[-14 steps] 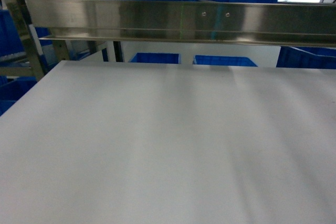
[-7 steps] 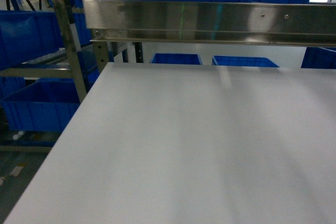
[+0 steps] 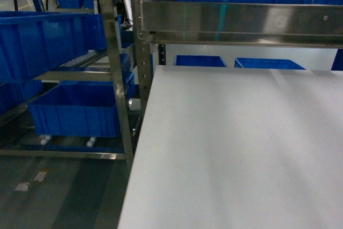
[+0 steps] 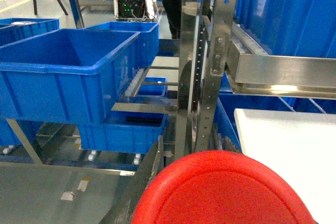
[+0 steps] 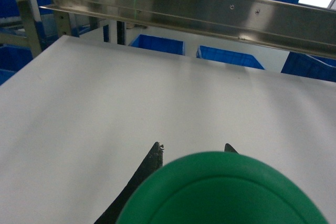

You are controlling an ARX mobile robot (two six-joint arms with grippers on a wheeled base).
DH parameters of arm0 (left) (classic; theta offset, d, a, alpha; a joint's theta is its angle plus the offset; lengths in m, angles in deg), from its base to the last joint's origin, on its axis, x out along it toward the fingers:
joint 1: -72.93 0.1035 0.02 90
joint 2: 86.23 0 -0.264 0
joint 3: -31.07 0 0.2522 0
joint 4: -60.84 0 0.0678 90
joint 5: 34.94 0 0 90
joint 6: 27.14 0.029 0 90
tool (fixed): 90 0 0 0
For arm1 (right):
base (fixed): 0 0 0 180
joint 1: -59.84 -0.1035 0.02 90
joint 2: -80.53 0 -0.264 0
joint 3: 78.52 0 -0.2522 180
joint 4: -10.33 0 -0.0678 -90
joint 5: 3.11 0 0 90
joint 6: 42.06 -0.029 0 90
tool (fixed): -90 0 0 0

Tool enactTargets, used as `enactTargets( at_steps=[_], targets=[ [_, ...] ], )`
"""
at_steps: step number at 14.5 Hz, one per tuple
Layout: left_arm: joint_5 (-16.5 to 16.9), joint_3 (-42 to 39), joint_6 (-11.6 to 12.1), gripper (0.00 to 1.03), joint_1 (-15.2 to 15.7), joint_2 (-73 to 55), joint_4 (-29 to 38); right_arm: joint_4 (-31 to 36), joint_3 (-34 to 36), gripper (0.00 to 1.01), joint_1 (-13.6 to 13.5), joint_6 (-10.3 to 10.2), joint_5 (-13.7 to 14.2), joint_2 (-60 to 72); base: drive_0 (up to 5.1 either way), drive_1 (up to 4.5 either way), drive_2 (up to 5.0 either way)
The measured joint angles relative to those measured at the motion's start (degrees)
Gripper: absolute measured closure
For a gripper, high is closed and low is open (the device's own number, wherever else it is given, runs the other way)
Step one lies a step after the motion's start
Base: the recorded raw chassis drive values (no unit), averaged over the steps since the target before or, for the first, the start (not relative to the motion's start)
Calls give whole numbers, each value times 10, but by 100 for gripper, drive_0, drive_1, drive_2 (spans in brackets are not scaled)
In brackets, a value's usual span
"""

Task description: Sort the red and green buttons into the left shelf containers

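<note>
While the head view shows neither arm, each wrist view is filled along its bottom edge by a smooth, glossy, round cap. The left wrist view has a red button point(image 4: 223, 190) with a domed plastic top, and one dark finger point(image 4: 144, 182) of the left pincer point(image 4: 210, 192) rises at its left side; the other finger's tip shows behind the rim, so the pincer looks pinched on the cap, though the contact itself is out of sight. The right wrist view has a green button point(image 5: 223, 190) of the same shape, with two dark fingertips point(image 5: 156, 150) of the right pincer point(image 5: 193, 148) poking up just behind its rim, one on each side, seemingly gripping it.

A matte white surface point(image 3: 241, 148) spreads across the right and centre of the head view, flat and featureless. Above its far edge runs a brushed steel rail point(image 3: 241, 22) with a few screw heads. At the left of that frame stands a steel shelf point(image 3: 115, 63) made of perforated uprights, carrying deep rectangular blue bins point(image 3: 77, 108) of moulded plastic with thick rolled rims; one sits low at mid left, a longer one above it at upper left. In the left wrist view a large open bin point(image 4: 68, 72) lies at mid left, beyond the perforated upright point(image 4: 210, 61), which stands between the red cap and the shelf bays. Two more blue bins point(image 3: 198, 60) show past the far edge of the surface
</note>
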Motion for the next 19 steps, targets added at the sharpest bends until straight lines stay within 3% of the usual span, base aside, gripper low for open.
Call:
enactTargets(
  at_steps=[19],
  targets=[
    [0,0,0,76,1,0,1,0,0,75,0,0,0,0,-493,252,252]
  ],
)
